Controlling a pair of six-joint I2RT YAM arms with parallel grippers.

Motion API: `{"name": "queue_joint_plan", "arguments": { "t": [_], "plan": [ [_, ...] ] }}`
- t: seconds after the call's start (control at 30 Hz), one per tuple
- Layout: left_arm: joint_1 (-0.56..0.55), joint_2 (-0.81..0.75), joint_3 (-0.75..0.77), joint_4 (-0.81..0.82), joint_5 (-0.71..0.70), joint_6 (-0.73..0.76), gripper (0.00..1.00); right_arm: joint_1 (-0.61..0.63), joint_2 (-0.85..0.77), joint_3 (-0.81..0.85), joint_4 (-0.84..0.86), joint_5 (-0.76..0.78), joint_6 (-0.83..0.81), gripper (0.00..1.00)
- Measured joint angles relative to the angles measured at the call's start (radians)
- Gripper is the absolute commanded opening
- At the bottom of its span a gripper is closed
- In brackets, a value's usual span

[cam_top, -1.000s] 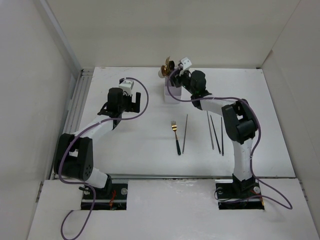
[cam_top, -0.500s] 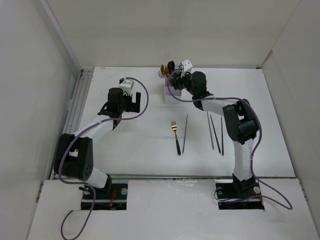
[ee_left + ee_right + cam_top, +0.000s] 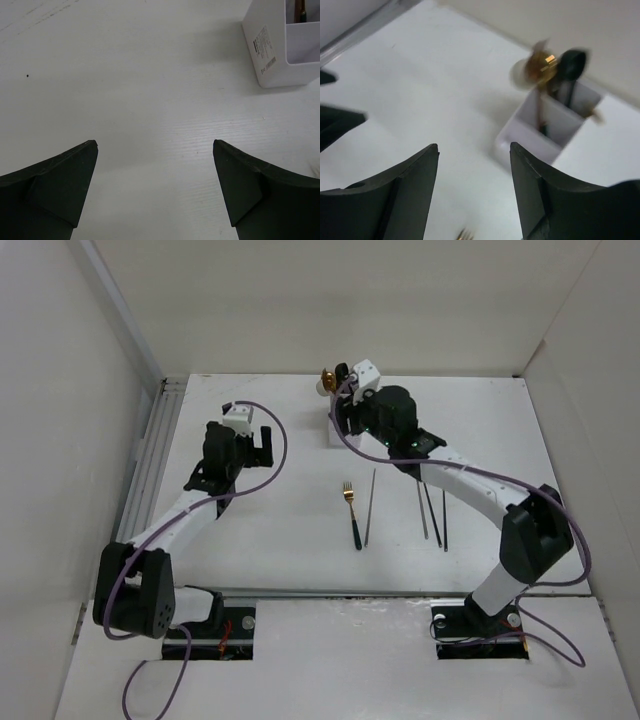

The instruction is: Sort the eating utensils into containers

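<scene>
The white container (image 3: 540,132) stands at the back of the table, with gold, pale and black spoon heads (image 3: 547,67) sticking out of it. My right gripper (image 3: 474,146) hovers just in front of and above it, open, nothing between its fingers. In the top view the right gripper (image 3: 342,420) covers most of the container (image 3: 329,436). A gold black-handled fork (image 3: 351,512) and a dark chopstick (image 3: 371,505) lie mid-table. More chopsticks (image 3: 434,506) lie to the right. My left gripper (image 3: 155,144) is wide open over bare table, left of the container (image 3: 275,55).
White walls close in the table at the left, back and right. A metal rail (image 3: 150,455) runs along the left edge. The right arm's forearm (image 3: 470,485) stretches above the chopsticks on the right.
My right gripper opened and drew back a little from the container's top, and its elbow swung out to the right. The left arm shifted slightly left.
</scene>
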Motion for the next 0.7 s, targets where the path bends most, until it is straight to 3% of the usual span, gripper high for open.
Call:
{"name": "queue_joint_plan", "arguments": {
  "t": [0.33,0.7],
  "plan": [
    [-0.008,-0.152,-0.155,0.052,-0.002,-0.028,1.0,0.221,0.043,-0.051,-0.568,0.098,0.264,0.59],
    [-0.068,-0.259,-0.214,0.061,-0.009,-0.035,1.0,0.385,0.092,-0.097,-0.784,0.228,0.521,0.58]
  ]
}}
